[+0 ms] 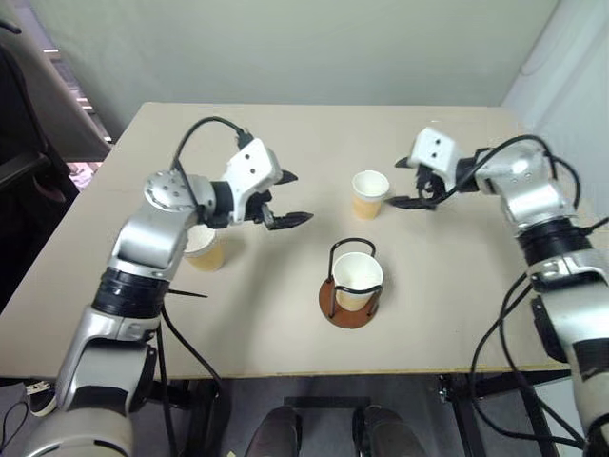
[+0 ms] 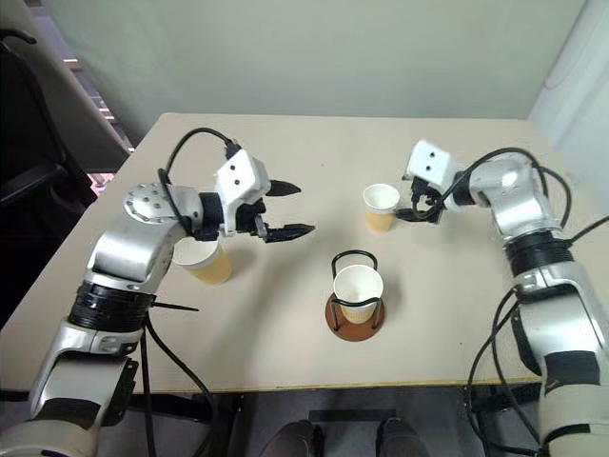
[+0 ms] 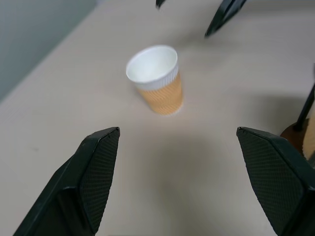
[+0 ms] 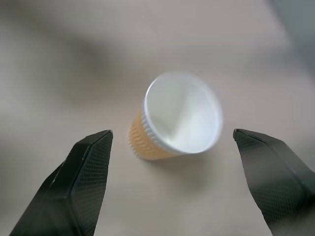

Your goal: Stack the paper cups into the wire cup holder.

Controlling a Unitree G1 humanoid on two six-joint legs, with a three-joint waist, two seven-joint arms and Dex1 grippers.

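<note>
Tan-orange paper with a rolled white rim makes up all three small tapered cups we see on the pale beige tabletop (image 1: pixel 457 314). One of these cups (image 1: pixel 358 279) stands upright inside the wire cup holder (image 1: pixel 350 286), a set of thin black wire loops rising from a round reddish-brown disc base, near the front middle of the table. A second cup (image 1: pixel 369 193) stands upright on the bare table farther back, apart from the holder. The third cup (image 1: pixel 205 249) stands toward the left side, partly hidden under our left forearm.

Our left gripper (image 1: pixel 285 198) hangs above the table between the third cup and the holder, its two black fingers spread wide with nothing between them. In the left wrist view the second cup (image 3: pixel 156 78) stands well ahead of those fingers (image 3: pixel 96 172), and an edge of the holder shows at the side.

Our right gripper (image 1: pixel 416 181) sits just to the right of the second cup, pointing toward it. In the right wrist view its fingers (image 4: pixel 81 177) stand wide apart, and that cup (image 4: pixel 174 117) appears ahead of them, not touched by either one. Neither gripper holds anything.
</note>
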